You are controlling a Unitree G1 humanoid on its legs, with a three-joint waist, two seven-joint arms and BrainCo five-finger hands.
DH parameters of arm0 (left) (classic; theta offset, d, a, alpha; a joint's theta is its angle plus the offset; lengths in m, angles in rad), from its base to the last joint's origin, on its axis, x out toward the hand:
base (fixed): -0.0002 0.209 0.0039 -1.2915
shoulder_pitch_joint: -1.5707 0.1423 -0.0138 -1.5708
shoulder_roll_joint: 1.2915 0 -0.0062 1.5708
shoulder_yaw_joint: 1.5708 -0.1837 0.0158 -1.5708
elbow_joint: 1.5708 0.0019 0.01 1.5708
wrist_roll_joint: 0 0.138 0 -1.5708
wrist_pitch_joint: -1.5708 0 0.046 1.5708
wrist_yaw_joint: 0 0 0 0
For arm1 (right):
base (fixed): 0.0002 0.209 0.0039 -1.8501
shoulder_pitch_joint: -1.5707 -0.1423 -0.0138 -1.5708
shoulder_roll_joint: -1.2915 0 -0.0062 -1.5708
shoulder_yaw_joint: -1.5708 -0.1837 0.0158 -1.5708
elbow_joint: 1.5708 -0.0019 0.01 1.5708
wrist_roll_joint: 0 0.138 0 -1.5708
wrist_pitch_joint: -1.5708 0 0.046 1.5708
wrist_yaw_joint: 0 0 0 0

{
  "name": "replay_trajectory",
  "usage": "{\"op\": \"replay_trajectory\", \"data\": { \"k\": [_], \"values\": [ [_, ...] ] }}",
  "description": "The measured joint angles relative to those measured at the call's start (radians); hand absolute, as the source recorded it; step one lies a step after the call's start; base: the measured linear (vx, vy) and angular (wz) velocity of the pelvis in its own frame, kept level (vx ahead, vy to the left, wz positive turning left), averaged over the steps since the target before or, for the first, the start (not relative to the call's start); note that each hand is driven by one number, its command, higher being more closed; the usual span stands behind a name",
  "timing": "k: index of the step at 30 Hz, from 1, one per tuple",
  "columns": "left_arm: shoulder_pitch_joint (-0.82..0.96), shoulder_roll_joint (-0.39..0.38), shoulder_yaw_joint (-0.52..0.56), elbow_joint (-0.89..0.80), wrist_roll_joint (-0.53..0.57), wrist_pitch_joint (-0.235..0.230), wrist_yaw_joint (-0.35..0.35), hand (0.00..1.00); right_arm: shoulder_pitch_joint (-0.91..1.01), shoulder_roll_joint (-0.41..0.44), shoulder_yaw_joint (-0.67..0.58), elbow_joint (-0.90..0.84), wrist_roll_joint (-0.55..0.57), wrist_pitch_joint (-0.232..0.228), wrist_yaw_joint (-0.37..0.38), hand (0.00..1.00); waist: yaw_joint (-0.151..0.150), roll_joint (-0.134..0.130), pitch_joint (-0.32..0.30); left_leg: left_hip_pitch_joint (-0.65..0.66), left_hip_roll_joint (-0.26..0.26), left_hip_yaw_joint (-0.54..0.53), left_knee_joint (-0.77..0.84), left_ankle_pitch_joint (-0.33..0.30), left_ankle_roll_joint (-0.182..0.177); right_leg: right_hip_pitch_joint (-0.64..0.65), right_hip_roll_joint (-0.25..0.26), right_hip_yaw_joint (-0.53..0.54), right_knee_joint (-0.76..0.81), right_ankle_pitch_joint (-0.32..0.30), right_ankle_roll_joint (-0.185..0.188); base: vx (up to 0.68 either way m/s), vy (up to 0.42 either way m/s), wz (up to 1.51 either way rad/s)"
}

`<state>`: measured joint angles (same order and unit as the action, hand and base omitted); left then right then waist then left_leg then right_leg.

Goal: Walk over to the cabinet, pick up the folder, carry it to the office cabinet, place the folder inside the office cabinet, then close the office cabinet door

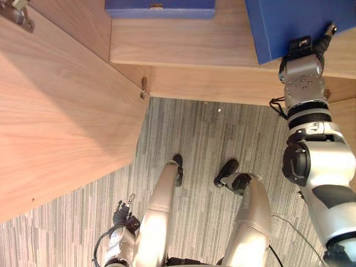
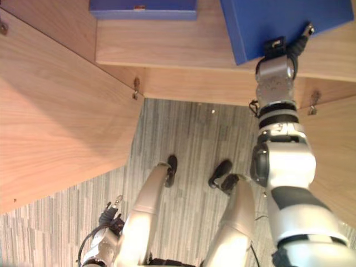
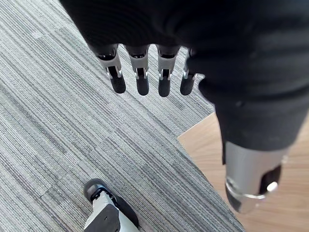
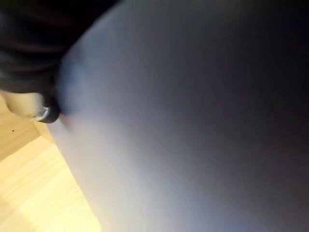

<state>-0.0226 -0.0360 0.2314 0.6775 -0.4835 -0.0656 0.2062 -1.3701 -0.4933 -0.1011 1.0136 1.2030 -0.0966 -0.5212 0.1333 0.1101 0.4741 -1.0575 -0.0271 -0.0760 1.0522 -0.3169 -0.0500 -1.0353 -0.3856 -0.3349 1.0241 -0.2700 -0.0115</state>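
- Right hand (image 1: 301,49) touches the blue folder (image 1: 295,22) at its near edge on the shelf (image 1: 183,50) (grip: cannot tell).
- Left hand (image 3: 141,82) hangs open.
- A careless withdrawal could drag the folder off.

My right hand (image 2: 278,48) meets the near corner of the blue folder (image 2: 278,19) on the wooden shelf (image 2: 183,47); a second blue folder (image 2: 143,8) lies further left
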Motion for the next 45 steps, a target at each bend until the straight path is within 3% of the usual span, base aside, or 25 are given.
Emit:
{"op": "replay_trajectory", "data": {
  "k": [7,13,14,20,23,31,33,37,39,43,45],
  "values": [
    [-0.015,-0.005,-0.006,-0.022,-0.036,0.004,0.007,0.00,-0.030,-0.076,0.016,0.010,0.076,-0.010,-0.012,1.00,-0.006,0.001,0.002,-0.024,-0.024,-0.036,-0.051,0.048,-0.020,-0.015,-0.018,-0.031,-0.010,0.000,-0.001,0.00,0.045,0.19],
    [-0.015,-0.012,0.002,-0.022,-0.041,0.011,0.013,0.00,-0.033,-0.081,0.020,0.010,0.135,-0.061,-0.013,1.00,-0.008,0.000,0.003,-0.027,-0.020,-0.053,-0.073,0.067,-0.033,-0.012,-0.011,-0.052,-0.021,0.001,-0.002,0.02,0.027,0.05],
    [-0.015,-0.012,0.002,-0.022,-0.041,0.011,0.015,0.00,-0.034,-0.081,0.020,0.010,0.151,-0.070,-0.015,0.00,-0.009,0.000,0.003,-0.026,-0.018,-0.056,-0.073,0.068,-0.035,-0.011,-0.009,-0.054,-0.022,0.001,-0.003,0.03,0.051,-0.01],
    [-0.015,-0.011,0.014,-0.013,-0.046,0.014,0.018,0.00,-0.035,-0.079,0.021,-0.073,0.190,-0.122,-0.012,0.00,-0.021,-0.002,0.004,-0.019,-0.015,-0.072,-0.086,0.077,-0.044,0.007,-0.003,-0.071,-0.033,0.002,-0.003,0.02,0.041,0.03],
    [-0.015,-0.009,0.035,0.004,-0.054,0.014,0.016,0.00,-0.035,-0.079,0.026,-0.113,0.110,-0.117,0.053,0.00,-0.023,-0.004,0.005,-0.013,-0.014,-0.072,-0.096,0.082,-0.048,0.007,-0.002,-0.071,-0.033,0.002,-0.003,0.01,0.011,0.01],
    [-0.014,0.007,0.037,0.039,-0.054,-0.003,-0.022,0.00,-0.036,-0.101,0.238,-0.116,-0.110,-0.006,0.188,0.00,-0.031,-0.006,0.006,-0.003,0.002,-0.072,-0.112,0.092,-0.058,0.011,0.011,-0.074,-0.040,0.003,-0.006,0.00,0.013,-0.03],
    [-0.014,0.013,0.037,0.039,-0.054,-0.006,-0.040,0.00,-0.063,-0.124,0.331,-0.115,-0.175,0.038,0.234,0.00,-0.028,-0.010,0.009,-0.003,0.016,-0.064,-0.134,0.101,-0.057,0.012,0.028,-0.079,-0.069,0.022,-0.046,-0.01,0.031,-0.08],
    [-0.014,0.019,0.036,0.038,-0.054,-0.007,-0.049,0.00,-0.093,-0.165,0.453,-0.111,-0.309,0.089,0.298,0.00,-0.022,-0.014,0.011,0.016,0.022,-0.067,-0.153,0.110,-0.060,0.034,0.035,-0.090,-0.085,0.028,-0.059,0.01,0.040,0.00],
    [-0.013,0.023,0.032,0.036,-0.054,-0.013,-0.063,0.00,-0.109,-0.193,0.540,-0.106,-0.466,0.125,0.358,0.00,-0.020,-0.015,0.010,0.033,0.030,-0.064,-0.184,0.116,-0.050,0.056,0.039,-0.103,-0.110,0.031,-0.066,0.00,0.045,0.08],
    [-0.014,0.045,0.020,0.033,-0.049,-0.015,-0.080,0.00,-0.125,-0.224,0.617,-0.102,-0.642,0.149,0.413,0.00,-0.022,-0.017,0.011,0.034,0.059,-0.037,-0.212,0.141,-0.054,0.057,0.041,-0.116,-0.127,0.035,-0.072,0.00,0.033,0.08],
    [-0.014,0.047,0.020,0.033,-0.038,-0.017,-0.085,0.00,-0.121,-0.233,0.652,-0.096,-0.783,0.162,0.449,0.00,-0.018,-0.021,0.013,0.044,0.068,-0.032,-0.228,0.150,-0.062,0.067,0.050,-0.120,-0.145,0.043,-0.083,0.02,0.057,-0.07]
  ]
}}
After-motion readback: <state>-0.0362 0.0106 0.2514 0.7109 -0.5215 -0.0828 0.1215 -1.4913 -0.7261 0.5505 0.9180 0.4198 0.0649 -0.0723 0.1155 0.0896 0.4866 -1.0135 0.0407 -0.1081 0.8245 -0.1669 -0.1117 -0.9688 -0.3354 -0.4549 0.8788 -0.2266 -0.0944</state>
